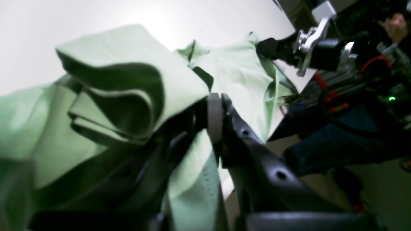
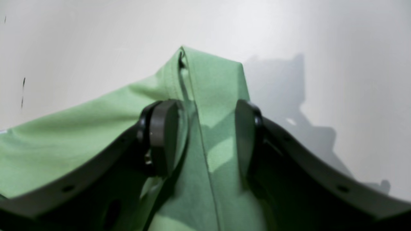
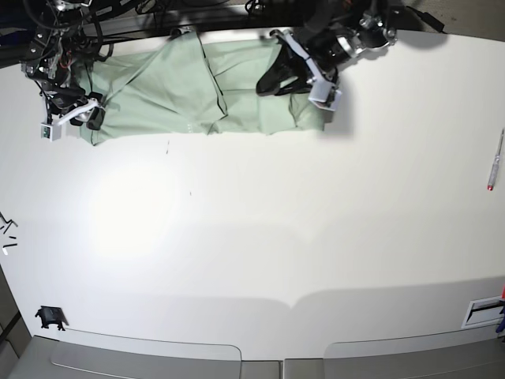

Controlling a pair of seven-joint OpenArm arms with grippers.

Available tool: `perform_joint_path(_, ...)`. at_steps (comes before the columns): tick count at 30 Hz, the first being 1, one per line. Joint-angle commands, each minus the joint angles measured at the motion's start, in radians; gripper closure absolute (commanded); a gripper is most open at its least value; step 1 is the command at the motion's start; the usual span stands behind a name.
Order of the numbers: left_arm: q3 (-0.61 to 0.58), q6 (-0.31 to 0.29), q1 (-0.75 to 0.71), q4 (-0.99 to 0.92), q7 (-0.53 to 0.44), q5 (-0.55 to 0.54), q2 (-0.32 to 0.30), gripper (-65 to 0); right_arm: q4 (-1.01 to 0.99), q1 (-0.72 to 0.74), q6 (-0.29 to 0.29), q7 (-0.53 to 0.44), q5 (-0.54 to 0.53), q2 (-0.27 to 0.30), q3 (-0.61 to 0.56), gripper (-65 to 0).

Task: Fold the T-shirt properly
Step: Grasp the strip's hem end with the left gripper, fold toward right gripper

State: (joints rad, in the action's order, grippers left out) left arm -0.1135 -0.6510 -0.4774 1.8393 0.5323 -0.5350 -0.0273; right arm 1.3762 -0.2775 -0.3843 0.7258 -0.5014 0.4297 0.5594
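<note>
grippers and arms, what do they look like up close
Both grippers, left and right, have dark matte curved fingers with small round holes and grey oval pads. The arms are black with silver brackets, white housings and red cables.

T-shirt: far edge runs behind cables at the counter's far edge; hem there hidden. Left gripper: 1 of its 2 fingers buried under bunched cloth, contact blurred. Right gripper: finger bases cut off by the frame's bottom edge. Base view too small to show the neck label.
</note>
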Motion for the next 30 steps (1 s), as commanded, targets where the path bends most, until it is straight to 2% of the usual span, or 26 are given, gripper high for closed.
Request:
perform_joint_path(1,-0.015,-0.006,0.013,0.018,-0.030,-0.014,0.008,0.0,0.004,0.000,0.003,0.022,0.000,0.013,0.004,-27.8)
perform_joint_path(7,-0.079,-0.006,0.035,0.018,-0.033,0.024,0.011,0.0,0.004,0.000,0.003,0.022,-0.001,0.013,0.004,-27.8)
perform_joint_path(11,-0.079,-0.004,0.034,0.018,-0.033,0.056,0.016,0.0,0.004,0.000,0.003,0.022,-0.004,0.013,0.004,-27.8)
perform_joint_path(15,-0.079,0.061,0.035,0.018,-0.035,0.075,0.016,0.0,0.004,0.001,0.003,0.022,-0.003,0.013,0.004,-27.8)
perform_joint_path(24,-0.080,0.061,0.034,0.018,-0.066,0.074,0.016,-0.5,0.004,0.001,0.003,0.022,-0.004,0.013,0.004,-27.8)
perform_joint_path(27,-0.080,0.061,0.035,0.017,-0.126,0.076,0.016,-11.4,0.004,0.001,0.003,0.022,-0.004,0.013,0.004,-27.8)
perform_joint_path(30,-0.092,0.061,0.046,0.017,-0.162,0.101,0.016,-18.4,0.004,0.001,0.003,0.022,-0.008,0.013,0.004,-27.8)
